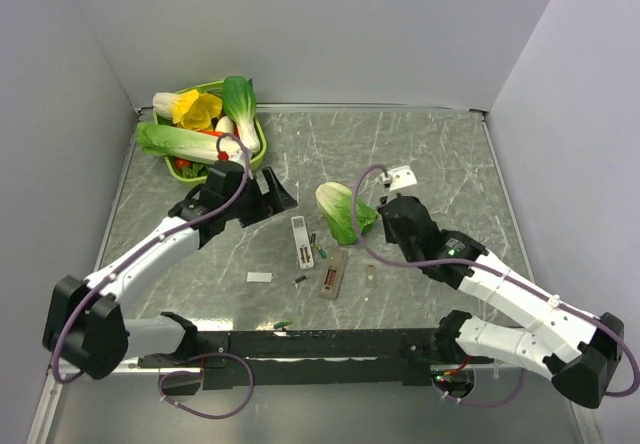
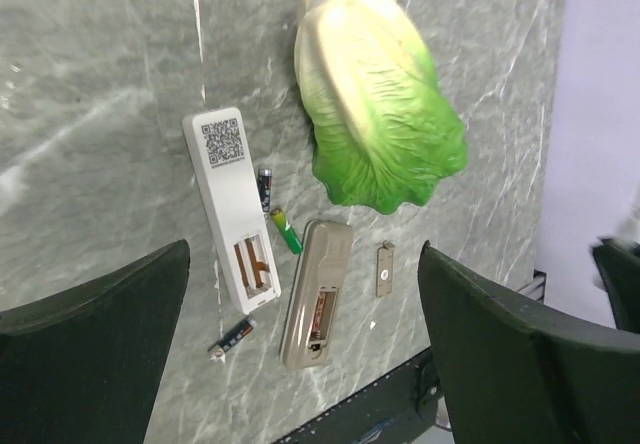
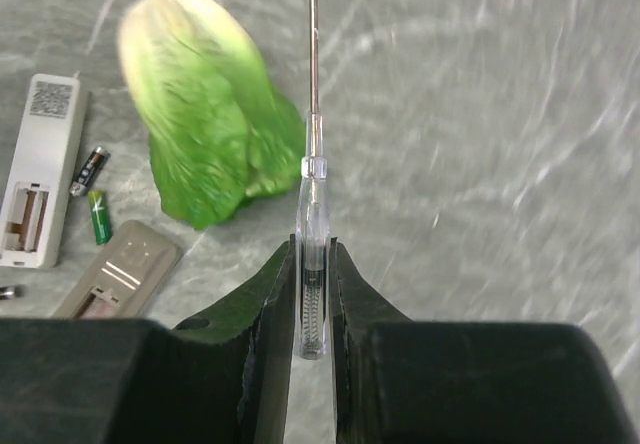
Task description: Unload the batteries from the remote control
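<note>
The white remote control (image 2: 229, 186) lies face down, QR label up, its battery bay (image 2: 256, 265) open and empty. Beside it lie three batteries: a dark one (image 2: 264, 185), a green one (image 2: 286, 231) and a dark one (image 2: 232, 338) below its end. My left gripper (image 2: 303, 259) hangs open above them, holding nothing; from above it (image 1: 268, 202) is left of the remote control (image 1: 300, 241). My right gripper (image 3: 312, 254) is shut on a clear screwdriver (image 3: 313, 214), its tip pointing away past the cabbage (image 3: 205, 124).
A beige remote (image 2: 315, 292) with an open bay lies right of the white one, with a small grey cover (image 2: 384, 269) beside it. A white flat panel (image 1: 259, 277) lies further left. A green basket (image 1: 257, 150) of vegetables stands at the back left. The black rail (image 1: 330, 344) runs along the front.
</note>
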Motion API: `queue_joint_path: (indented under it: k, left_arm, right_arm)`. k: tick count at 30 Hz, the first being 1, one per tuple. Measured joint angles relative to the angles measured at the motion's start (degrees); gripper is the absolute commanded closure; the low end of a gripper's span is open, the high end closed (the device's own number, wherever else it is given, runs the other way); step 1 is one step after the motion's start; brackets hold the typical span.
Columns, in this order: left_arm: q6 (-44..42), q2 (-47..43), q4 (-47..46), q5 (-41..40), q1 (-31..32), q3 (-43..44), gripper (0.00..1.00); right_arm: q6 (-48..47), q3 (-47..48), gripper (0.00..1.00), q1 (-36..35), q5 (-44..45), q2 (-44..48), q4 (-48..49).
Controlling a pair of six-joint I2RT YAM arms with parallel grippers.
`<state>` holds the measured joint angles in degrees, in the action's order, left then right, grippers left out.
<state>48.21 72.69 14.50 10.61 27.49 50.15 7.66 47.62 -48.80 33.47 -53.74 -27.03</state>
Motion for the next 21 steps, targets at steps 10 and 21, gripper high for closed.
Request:
queue_joint_path:
  k: [10, 21]
  left_arm:
    - [-2.3, -10.8, 4.5, -5.5, 0.0, -5.0, 0.01]
    - [-3.6, -16.8, 6.3, -9.0, 0.0, -7.2, 0.0]
  right_arm:
    - [15.9, -5.3, 1.0, 16.1, -19.7, -0.4, -4.3]
    - [22.8, -12.4, 1.0, 23.7, -31.8, -7.7, -1.6]
